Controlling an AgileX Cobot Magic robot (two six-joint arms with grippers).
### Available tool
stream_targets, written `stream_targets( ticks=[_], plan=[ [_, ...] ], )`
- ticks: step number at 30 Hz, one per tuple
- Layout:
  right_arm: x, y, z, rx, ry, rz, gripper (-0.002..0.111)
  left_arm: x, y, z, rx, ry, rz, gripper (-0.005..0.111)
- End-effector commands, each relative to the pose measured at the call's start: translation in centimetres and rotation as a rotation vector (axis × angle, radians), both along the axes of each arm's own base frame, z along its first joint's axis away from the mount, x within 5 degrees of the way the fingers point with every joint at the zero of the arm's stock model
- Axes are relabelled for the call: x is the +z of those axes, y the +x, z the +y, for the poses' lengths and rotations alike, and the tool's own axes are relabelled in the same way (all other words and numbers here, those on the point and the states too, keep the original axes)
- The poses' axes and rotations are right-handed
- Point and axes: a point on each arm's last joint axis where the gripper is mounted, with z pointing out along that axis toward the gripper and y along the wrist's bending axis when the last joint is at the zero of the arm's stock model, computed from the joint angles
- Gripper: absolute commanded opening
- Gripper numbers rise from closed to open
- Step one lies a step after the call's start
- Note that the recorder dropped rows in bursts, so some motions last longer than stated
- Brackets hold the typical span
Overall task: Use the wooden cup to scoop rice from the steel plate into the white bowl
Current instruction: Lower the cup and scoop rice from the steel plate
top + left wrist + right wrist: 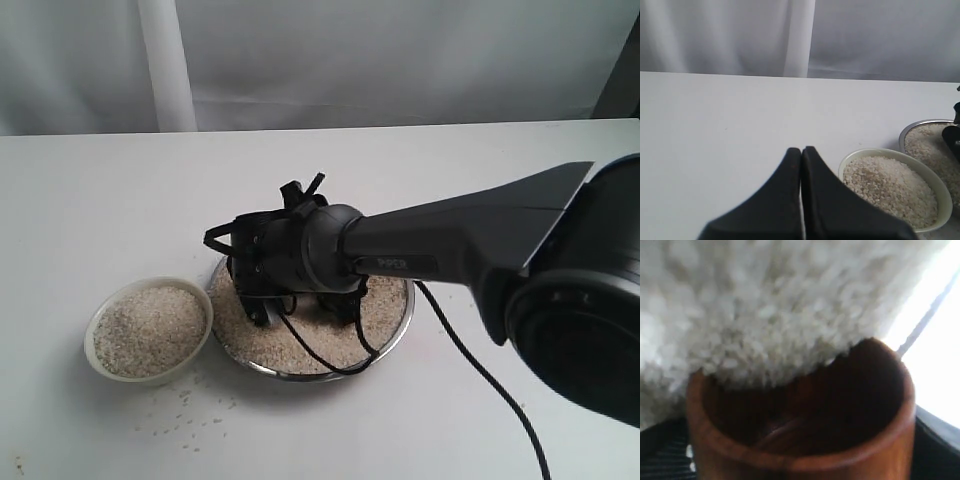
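Cup: the small reddish-brown wooden cup (800,445) is lying tilted in the right tool (298,298), its mouth pressing against the heap; its inside is looking dark, with no grains showing that I can make out.
Right tool: its jaws are standing wide around the cup's barrel, gripping it low over the plate.
Rice: the pale beige-white uncooked rice (765,315) is crowding the cup's lip; under a shallow push it is likely sliding ahead rather than going in.
Plate: the wide, shiny steel plate (290,373) is sitting loose on the surface, so a hard push is risking a shove or grains going over its rim.
Cable: a black cable (345,365) is hanging across the plate's near edge and may be dragging grains out on a lift.
Bowl: the small cream-white ceramic bowl (150,378) is standing just beside the plate, filled nearly to its rim; a full pour is risking overflow.
Spill: loose grains (185,420) are lying on the white surface (100,200) near the bowl.
Left tool: the left tool (801,156) is resting pinched together, holding nothing, well above the surface.
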Motion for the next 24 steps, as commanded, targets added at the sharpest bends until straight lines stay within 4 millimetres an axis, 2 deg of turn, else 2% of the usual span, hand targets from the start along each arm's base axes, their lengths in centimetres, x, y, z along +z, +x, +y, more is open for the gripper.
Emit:
stream_targets(
  ticks=[1,4,9,12,17,24],
  plan=[
    [1.4,0.0,0.6,-0.019,0.177,0.035,0.0,0.1,0.0,0.0,-0.004,-0.009,-0.01,0.0],
    [2.3,-0.1,0.6,-0.05,0.254,0.066,0.0,0.1,0.0,0.0,-0.004,-0.008,-0.01,0.0],
    [1.3,-0.5,0.6,-0.075,0.364,0.136,0.0,0.1,0.0,0.0,-0.004,-0.008,-0.01,0.0],
    [1.3,-0.6,-0.3,-0.086,0.396,0.152,0.0,0.1,0.0,0.0,-0.004,-0.01,-0.01,0.0],
    [1.9,-1.3,-2.2,-0.092,0.583,0.19,0.0,0.1,0.0,0.0,-0.004,-0.01,-0.01,0.0],
    [2.5,-2.0,-2.6,-0.061,0.778,0.188,0.0,0.1,0.0,0.0,-0.004,-0.008,-0.01,0.0]
  ],
)
